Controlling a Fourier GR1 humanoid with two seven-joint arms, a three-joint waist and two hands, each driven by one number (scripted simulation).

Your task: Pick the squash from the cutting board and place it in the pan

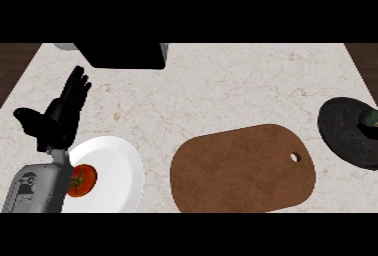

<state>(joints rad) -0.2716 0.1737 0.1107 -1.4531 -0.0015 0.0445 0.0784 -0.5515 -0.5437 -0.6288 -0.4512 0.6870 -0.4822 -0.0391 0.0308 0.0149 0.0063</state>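
Grey forearm first, coming in at the lower left corner, and above it the left hand stands open: fingers straight and pointing up the view, thumb splayed out to the left, holding nothing. It hovers near the counter's left edge.

Just beside the wrist, on its right, sits a white plate, and in it one red tomato with a green stem. The tomato lies at the plate's left side, partly tucked behind the forearm, which overlaps the plate's left rim.

Moving right across the pale marbled counter we reach the brown cutting board, rounded, lying flat near the lower edge, with a small hole toward its upper right corner. Plate and board are close but apart.

Further right again, the dark round pan, cut off by the right edge of the view and just clear of the board's corner. In it is a green shape, the squash. Only a sliver shows at the very edge, resting in the pan's upper part, well apart from the left hand.

Up at the far side, a black box sits on the counter, above the hand and a little to its right.
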